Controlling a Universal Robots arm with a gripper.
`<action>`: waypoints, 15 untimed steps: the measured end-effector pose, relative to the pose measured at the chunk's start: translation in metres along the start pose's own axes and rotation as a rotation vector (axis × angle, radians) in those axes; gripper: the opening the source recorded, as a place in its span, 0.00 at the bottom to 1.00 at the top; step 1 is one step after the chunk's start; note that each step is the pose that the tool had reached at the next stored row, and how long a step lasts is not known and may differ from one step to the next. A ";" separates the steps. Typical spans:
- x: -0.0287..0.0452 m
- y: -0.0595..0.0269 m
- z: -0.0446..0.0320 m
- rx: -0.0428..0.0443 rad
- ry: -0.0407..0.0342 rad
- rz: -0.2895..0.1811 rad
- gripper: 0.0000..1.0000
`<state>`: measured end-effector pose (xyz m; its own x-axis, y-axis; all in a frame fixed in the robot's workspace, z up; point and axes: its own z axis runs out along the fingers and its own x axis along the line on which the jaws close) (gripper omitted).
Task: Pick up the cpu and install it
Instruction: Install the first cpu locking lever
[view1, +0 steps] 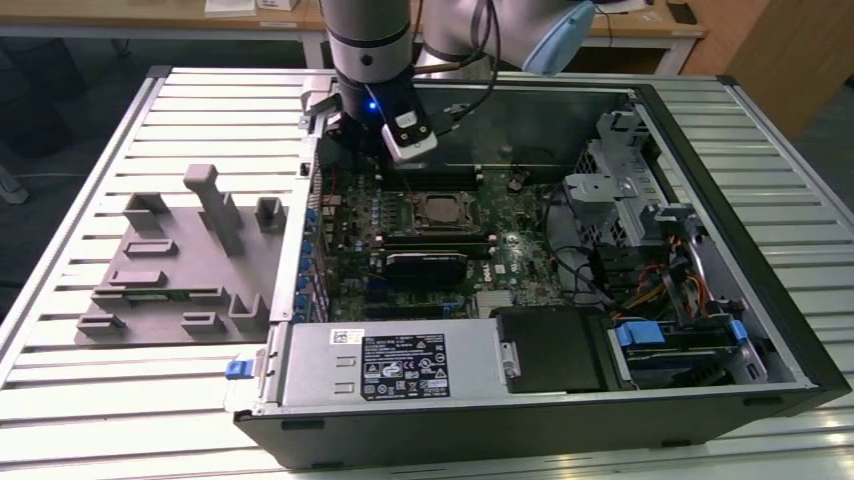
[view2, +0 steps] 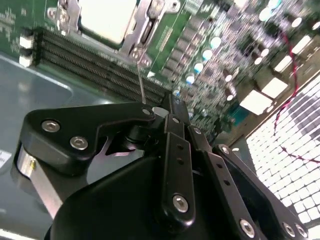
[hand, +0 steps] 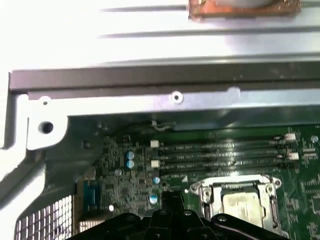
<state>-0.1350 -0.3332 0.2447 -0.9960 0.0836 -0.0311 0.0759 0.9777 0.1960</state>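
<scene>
The cpu (view1: 438, 209) lies flat in the motherboard socket, inside the open computer case (view1: 747, 300). Its pale metal top shows within the silvery socket frame (hand: 207, 192) in both wrist views, cpu (hand: 243, 205) and cpu (view2: 107, 17). My gripper (view1: 344, 148) hangs over the far corner of the board at the exterior view's left, apart from the socket and beyond the memory slots (hand: 225, 155). Its black fingertips (view2: 170, 104) meet at one point, shut with nothing between them. The gripper (hand: 170, 196) stands above a patch of small capacitors.
A grey fixture block (view1: 174, 260) with posts and pockets lies on the slatted table at the exterior view's left. The power supply (view1: 400, 365) fills the case's near side. Drive bays and cables (view1: 654, 260) crowd its right. The case wall (hand: 150, 80) runs close by the gripper.
</scene>
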 end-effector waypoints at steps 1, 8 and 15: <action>0.0001 0.0000 0.0000 -0.0131 0.0010 0.001 0.11; 0.0003 0.0000 -0.0001 -0.0598 0.0045 0.003 0.11; -0.0014 0.0001 0.0000 -0.0600 0.0047 0.003 0.11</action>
<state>-0.1335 -0.3332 0.2447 -0.9960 0.0853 -0.0259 0.0759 0.9641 0.2545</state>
